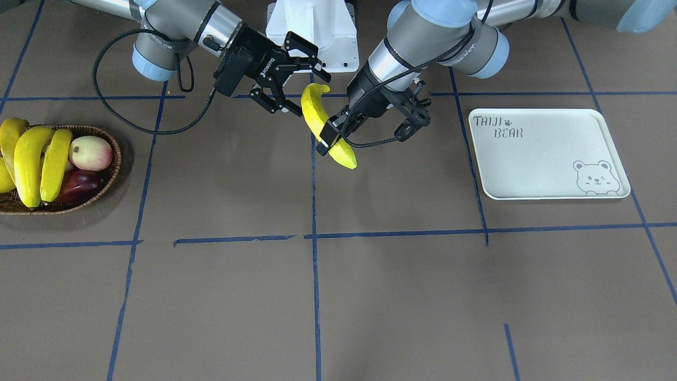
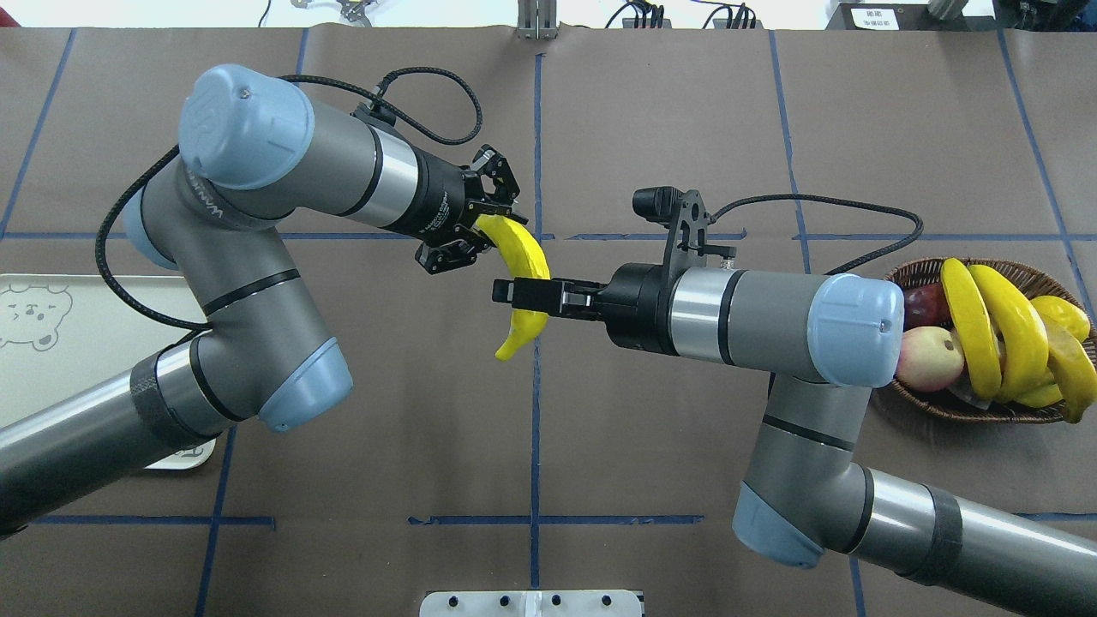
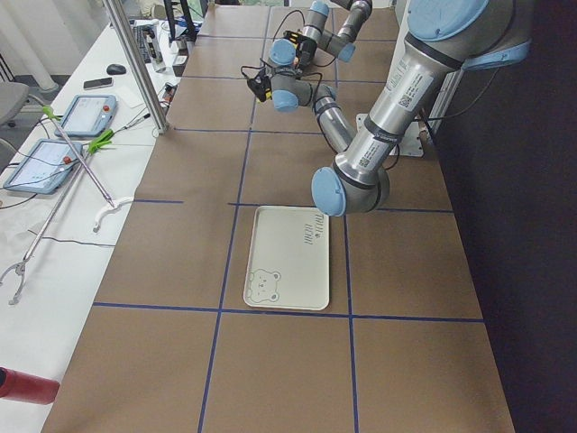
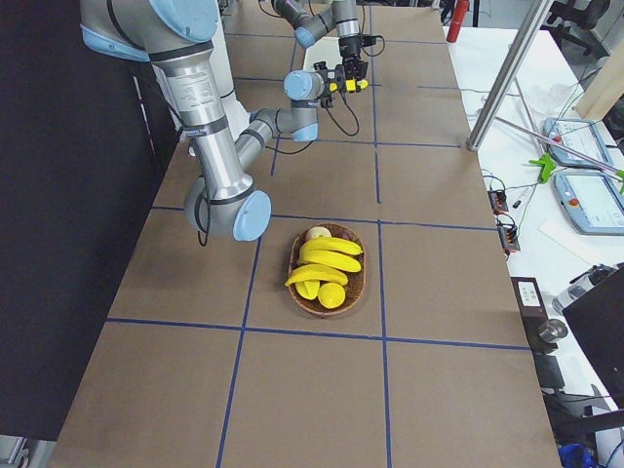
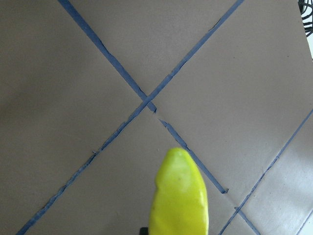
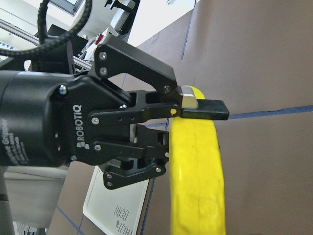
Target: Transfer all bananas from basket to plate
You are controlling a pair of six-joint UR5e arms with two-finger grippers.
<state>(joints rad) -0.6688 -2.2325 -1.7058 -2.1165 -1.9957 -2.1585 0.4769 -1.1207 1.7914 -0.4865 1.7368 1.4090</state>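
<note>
Overhead view, L to R: plate point(image 2: 86, 360) at 9 o'clock. L gripper point(image 2: 495, 230) just past centre toward 12, clenched on far end of one banana point(image 2: 527, 257), held in air over table. R gripper point(image 2: 514, 293) at banana's middle; front view shows its jaws spread, not pinching. Basket point(image 2: 915, 272) at 3 o'clock w/ more bananas point(image 2: 1016, 334).

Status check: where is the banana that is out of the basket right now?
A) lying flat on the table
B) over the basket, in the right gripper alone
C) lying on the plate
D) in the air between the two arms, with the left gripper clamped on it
D: the banana hangs in mid-air with the left gripper shut on it, the right gripper open at its other end, and no fruit on the plate.
</note>
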